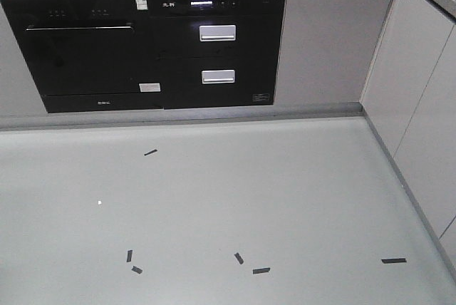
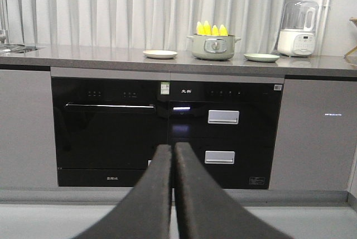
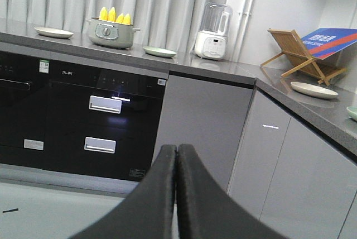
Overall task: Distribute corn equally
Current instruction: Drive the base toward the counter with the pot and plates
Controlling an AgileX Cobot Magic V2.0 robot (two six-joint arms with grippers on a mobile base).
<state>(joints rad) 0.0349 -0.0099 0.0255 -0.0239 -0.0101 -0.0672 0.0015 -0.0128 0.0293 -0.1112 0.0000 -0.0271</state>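
Observation:
Several yellow corn [image 2: 211, 29] cobs stand upright in a pale green pot [image 2: 212, 47] on the grey counter; the corn [image 3: 114, 15] and pot [image 3: 110, 33] also show in the right wrist view. A cream plate [image 2: 160, 54] lies left of the pot and a green plate [image 2: 261, 57] right of it. My left gripper [image 2: 173, 148] is shut with nothing in it, low and far in front of the counter. My right gripper [image 3: 177, 149] is likewise shut and holds nothing. Neither gripper shows in the front view.
Black built-in appliances [image 1: 146, 48] with two silver drawer handles fill the cabinet front under the counter [image 2: 312, 65]. A white blender [image 2: 298, 28] stands at the counter's right. A wooden rack [image 3: 298, 55] and another plate [image 3: 314, 89] sit on the side counter. Black tape marks [image 1: 261, 270] dot the floor.

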